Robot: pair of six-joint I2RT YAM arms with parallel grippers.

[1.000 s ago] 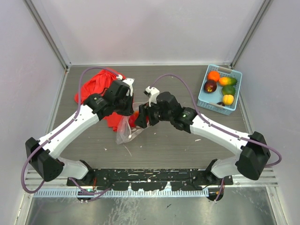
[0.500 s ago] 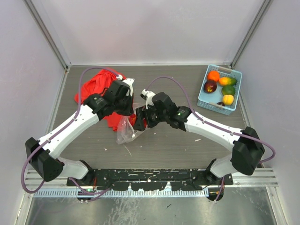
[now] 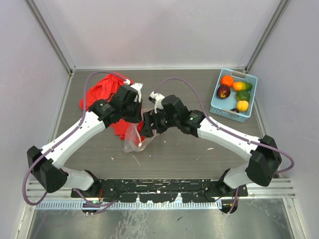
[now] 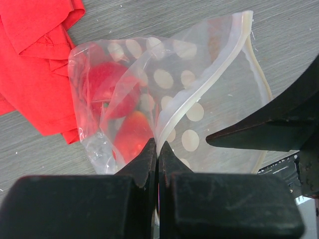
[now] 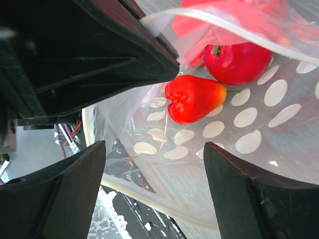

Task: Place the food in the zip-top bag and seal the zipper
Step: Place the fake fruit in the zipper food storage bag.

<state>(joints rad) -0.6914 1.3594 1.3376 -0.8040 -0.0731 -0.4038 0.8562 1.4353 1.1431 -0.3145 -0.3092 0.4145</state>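
Note:
The zip-top bag [image 4: 199,89], clear with white dots, hangs with its mouth open in the middle of the table [image 3: 133,142]. My left gripper [image 4: 158,148] is shut on its zipper [image 4: 209,82] rim and holds that edge up. Two red pieces of food lie inside: a pointed red fruit [image 5: 194,98] and a round red one [image 5: 237,62]. My right gripper [image 5: 154,147] stands open at the bag's mouth with nothing between its fingers; in the top view it [image 3: 147,130] is right beside the left gripper [image 3: 138,118]. More food [image 3: 227,80] sits in the basket.
A light blue basket [image 3: 233,115] at the back right holds orange, dark purple [image 3: 223,91], green and yellow [image 3: 242,105] toy fruits. A red cloth [image 3: 102,89] lies crumpled at the back left, partly under the left arm. Walls close in the table on three sides.
My right gripper has stayed at the bag's mouth and its jaws have spread wider. The left arm has held still with the bag's edge.

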